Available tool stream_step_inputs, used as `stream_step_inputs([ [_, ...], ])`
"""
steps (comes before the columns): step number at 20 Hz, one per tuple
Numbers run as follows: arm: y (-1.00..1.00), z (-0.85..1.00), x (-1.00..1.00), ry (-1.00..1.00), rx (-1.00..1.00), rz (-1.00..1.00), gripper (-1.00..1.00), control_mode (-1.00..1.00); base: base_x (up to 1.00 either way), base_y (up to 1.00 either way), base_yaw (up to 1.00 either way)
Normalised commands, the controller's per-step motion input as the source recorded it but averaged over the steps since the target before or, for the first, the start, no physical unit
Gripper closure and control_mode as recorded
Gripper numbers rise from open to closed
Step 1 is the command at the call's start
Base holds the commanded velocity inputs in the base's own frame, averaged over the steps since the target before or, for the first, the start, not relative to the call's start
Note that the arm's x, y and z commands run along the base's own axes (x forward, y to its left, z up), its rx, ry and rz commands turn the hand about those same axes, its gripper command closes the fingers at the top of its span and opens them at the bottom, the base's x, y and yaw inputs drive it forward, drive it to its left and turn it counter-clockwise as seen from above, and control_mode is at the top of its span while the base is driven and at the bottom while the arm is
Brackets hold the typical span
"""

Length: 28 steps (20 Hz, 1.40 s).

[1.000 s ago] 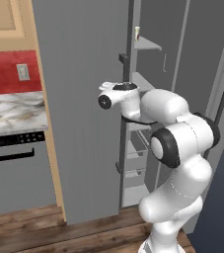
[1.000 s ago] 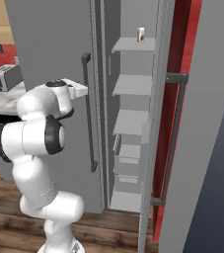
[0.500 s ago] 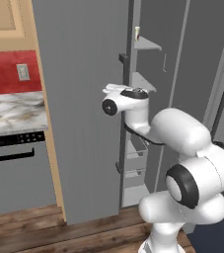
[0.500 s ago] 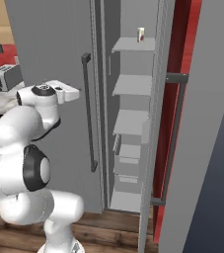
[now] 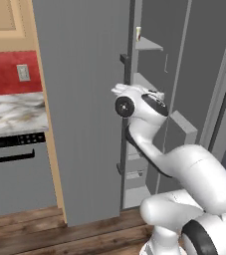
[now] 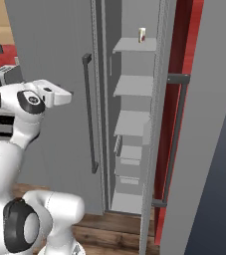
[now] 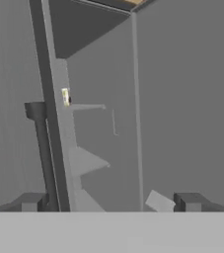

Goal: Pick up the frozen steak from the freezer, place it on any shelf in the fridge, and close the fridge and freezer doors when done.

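2 doors, 2 handles, 1 carton.

A home kitchen: a tall grey fridge stands with one door wide open, pale shelves inside. Beside it run a marble-topped counter, a red backsplash with wall sockets, a dark oven front and a wood plank floor.

narrow freezer opening, door handle beside gap
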Motion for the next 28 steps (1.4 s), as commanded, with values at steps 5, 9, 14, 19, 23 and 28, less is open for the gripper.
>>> stream_step_inputs([
  [5,0.00,0.59,-1.00,0.11,0.15,0.03,-1.00,-1.00,0.00,0.00,0.00],
  [9,0.00,0.44,-1.00,0.09,0.15,0.06,-1.00,-1.00,0.00,0.00,0.00],
  [14,0.00,0.29,-1.00,0.05,0.14,0.07,-1.00,-1.00,0.00,0.00,0.00],
  [19,-0.17,0.23,-1.00,0.06,0.15,0.09,-1.00,-1.00,0.00,0.00,0.00],
  [23,-0.43,0.22,-1.00,0.06,0.15,0.10,-1.00,-1.00,0.00,0.00,0.00],
  [28,-0.87,0.12,-1.00,0.01,0.11,0.11,-1.00,-1.00,0.00,0.00,0.00],
])
